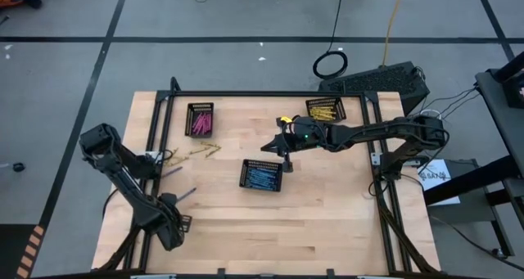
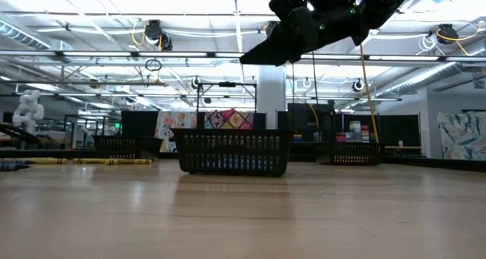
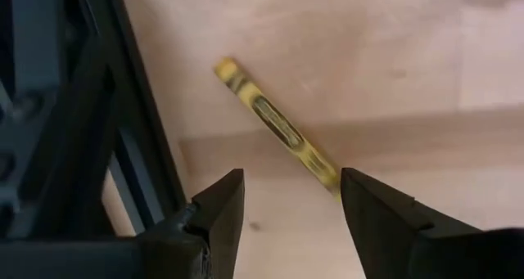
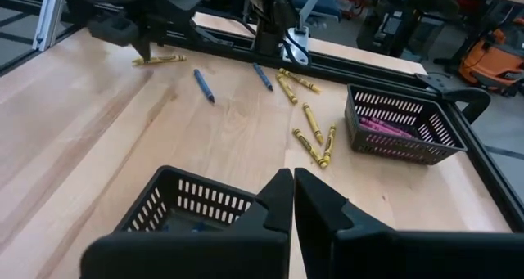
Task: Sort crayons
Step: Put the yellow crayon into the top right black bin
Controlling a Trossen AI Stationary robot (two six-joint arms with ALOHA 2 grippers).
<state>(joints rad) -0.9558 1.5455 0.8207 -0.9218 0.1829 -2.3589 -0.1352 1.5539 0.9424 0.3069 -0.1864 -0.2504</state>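
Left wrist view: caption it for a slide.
Left hand open above a yellow crayon lying on the wooden table.

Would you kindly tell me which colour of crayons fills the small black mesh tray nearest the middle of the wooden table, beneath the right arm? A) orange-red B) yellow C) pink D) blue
D: in the high view the black mesh tray near the table's middle holds blue crayons, while the pink and yellow ones lie in the trays farther back.
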